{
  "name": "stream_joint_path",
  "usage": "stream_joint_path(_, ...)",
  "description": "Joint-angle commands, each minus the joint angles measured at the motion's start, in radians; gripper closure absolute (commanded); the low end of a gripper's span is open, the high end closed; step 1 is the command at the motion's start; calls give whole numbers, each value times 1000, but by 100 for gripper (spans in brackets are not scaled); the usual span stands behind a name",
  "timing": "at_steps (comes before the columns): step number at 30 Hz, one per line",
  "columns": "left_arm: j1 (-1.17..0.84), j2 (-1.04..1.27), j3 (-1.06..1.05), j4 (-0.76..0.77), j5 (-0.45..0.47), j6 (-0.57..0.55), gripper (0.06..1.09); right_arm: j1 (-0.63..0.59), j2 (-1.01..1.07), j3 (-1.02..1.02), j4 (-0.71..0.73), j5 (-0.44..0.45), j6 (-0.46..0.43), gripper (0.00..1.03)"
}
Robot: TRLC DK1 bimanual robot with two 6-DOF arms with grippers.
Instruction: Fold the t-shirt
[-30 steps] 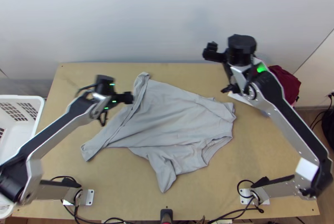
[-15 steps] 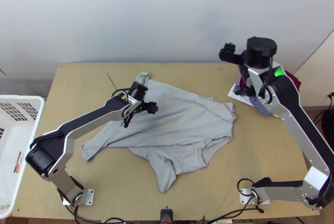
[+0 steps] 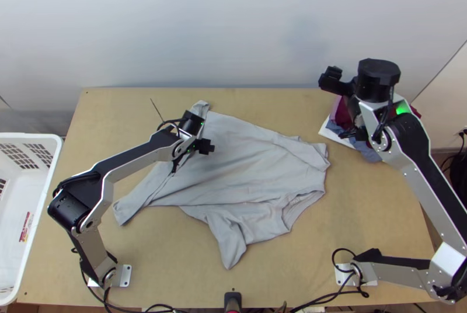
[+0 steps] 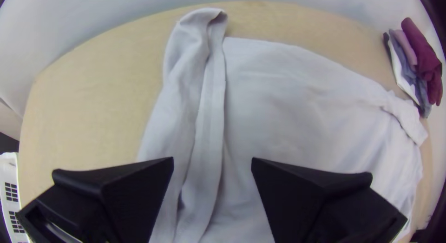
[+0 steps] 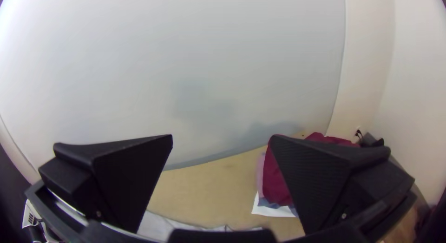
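Both arms have moved since the first earlier frame: the left gripper (image 3: 191,157) went across to the middle part of the shirt's left side, then slightly back, while the right gripper (image 3: 341,105) shifted toward the far right corner. The grey t-shirt (image 3: 251,161) lies as it lay before. It is spread on the wooden table (image 3: 373,214), with wrinkles, and one long strip along its left side is doubled over. One sleeve (image 3: 230,246) points to the near edge of the table.

The left gripper is above this doubled strip, and its two fingers (image 4: 311,192) stand wide apart, with nothing held between them. The right gripper also has its fingers (image 5: 311,182) well separated and holds nothing; it is raised near the pile of cloths (image 4: 420,57), maroon, pink, blue and white. At the table's left side stands a white basket (image 3: 26,196).
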Motion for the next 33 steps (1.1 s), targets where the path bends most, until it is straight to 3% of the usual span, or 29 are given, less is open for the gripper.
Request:
stream_joint_path(1, 14, -13, -9, -15, -10, 16, 39, -21, -16, -20, -2, -2, 5, 4)
stream_joint_path(8, 29, -29, -17, -36, -15, 37, 52, -29, -26, -29, 1, -2, 6, 4)
stream_joint_path(10, 40, -29, -17, -36, -16, 45, 60, -32, -28, -29, 1, -2, 6, 4)
stream_joint_path(33, -12, -47, -26, -124, -2, 60, 60, -44, -51, -69, 18, -1, 2, 4)
